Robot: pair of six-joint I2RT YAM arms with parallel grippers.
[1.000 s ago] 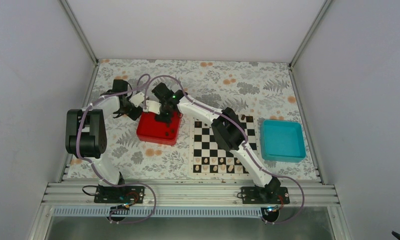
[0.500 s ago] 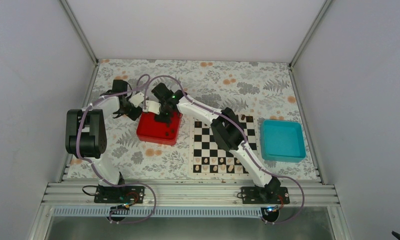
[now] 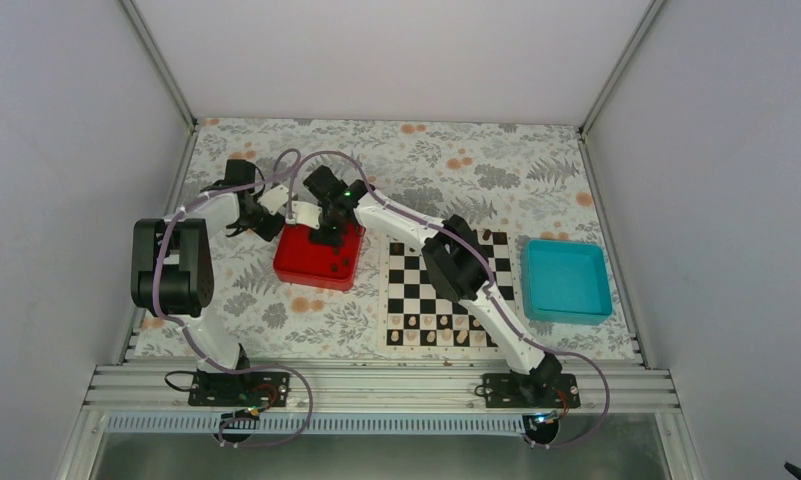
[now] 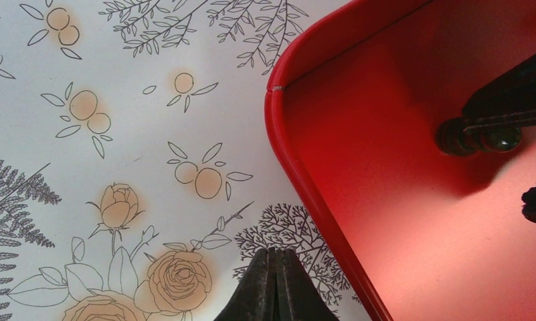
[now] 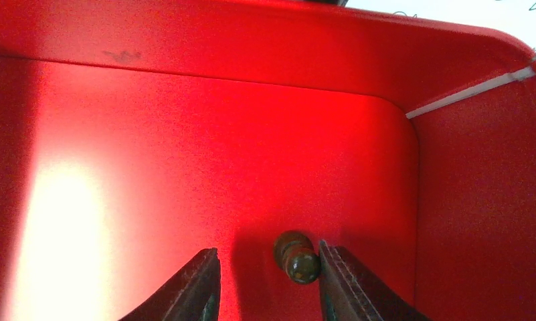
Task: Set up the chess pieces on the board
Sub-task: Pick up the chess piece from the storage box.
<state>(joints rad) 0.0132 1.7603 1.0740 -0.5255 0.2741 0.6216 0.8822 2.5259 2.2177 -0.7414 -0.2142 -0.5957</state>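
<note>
The right gripper (image 5: 266, 271) is set low in the red tray (image 5: 185, 134), jaws part-open astride a dark piece (image 5: 297, 257) lying near one finger, unclamped, apparently for pickup. The left gripper (image 4: 275, 267) is seen shut, empty, over the desk (image 4: 118, 147) beside the tray corner. The board (image 3: 406, 292), right of the tray, is partly hidden by the right arm.

The floral table (image 3: 536, 165) carries a red tray (image 3: 311, 275) mid-left, the board (image 3: 413, 292) at its near edge, and a teal tray (image 3: 566, 285) toward its right edge.
</note>
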